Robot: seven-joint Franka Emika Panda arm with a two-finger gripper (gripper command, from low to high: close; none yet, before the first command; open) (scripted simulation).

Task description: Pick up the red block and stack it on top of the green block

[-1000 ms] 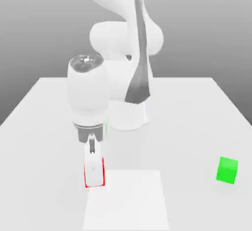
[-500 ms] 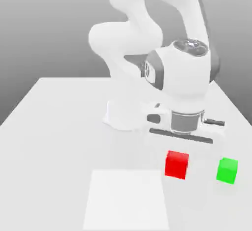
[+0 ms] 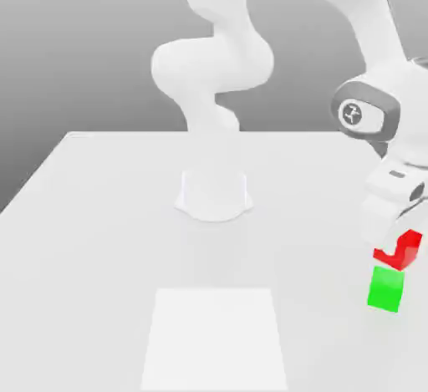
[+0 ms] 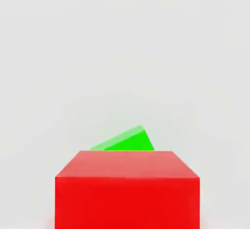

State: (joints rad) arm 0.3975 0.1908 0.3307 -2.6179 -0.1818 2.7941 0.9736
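Gripper: clenched on red block.
Red block: bright red, matte, plain; held above green block.
Green block: bright green, resting on table.
Table: pale, smooth.
Background: gray gradient.

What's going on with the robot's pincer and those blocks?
Pincer shut on red block. Green block just below, turned differently. Nothing seen blocking.

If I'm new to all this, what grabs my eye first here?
Probably the bright-red cube, held in the pincer toward the exterior view's right. Just beneath it in that view is a bright-green cube on the pale table. Then comes the big glossy white jointed arm, rising behind them.
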